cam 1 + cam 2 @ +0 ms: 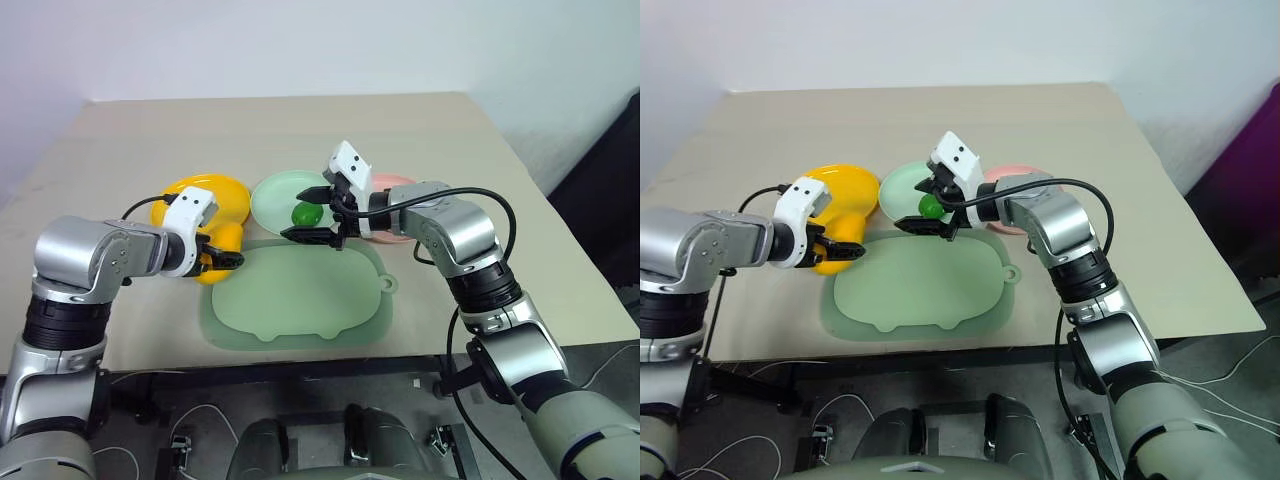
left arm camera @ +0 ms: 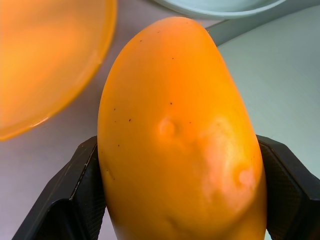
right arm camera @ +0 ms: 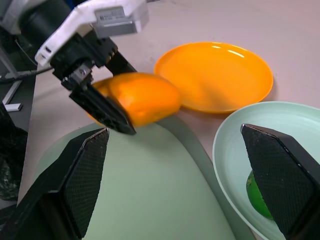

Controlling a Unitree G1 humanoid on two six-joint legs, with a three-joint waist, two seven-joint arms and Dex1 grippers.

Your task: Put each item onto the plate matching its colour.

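the left gripper (image 1: 222, 258) is clamped on the yellow mango (image 1: 222, 247), held just beside the yellow plate (image 1: 200, 195) near the edge of the large green mat (image 1: 300, 300). the right gripper (image 1: 312, 213), its fingers spread wide apart and holding nothing, hovers over the mint green plate (image 1: 280, 195), where the small green fruit (image 1: 306, 214) lies. the pink plate (image 1: 395, 182) sits behind the right arm.

Three plates (image 1: 282, 190) in a row behind the mat (image 1: 300, 300). Small round fruit (image 1: 305, 215) on the middle plate. Mango (image 1: 222, 248) off the left plate, at the mat's left edge.
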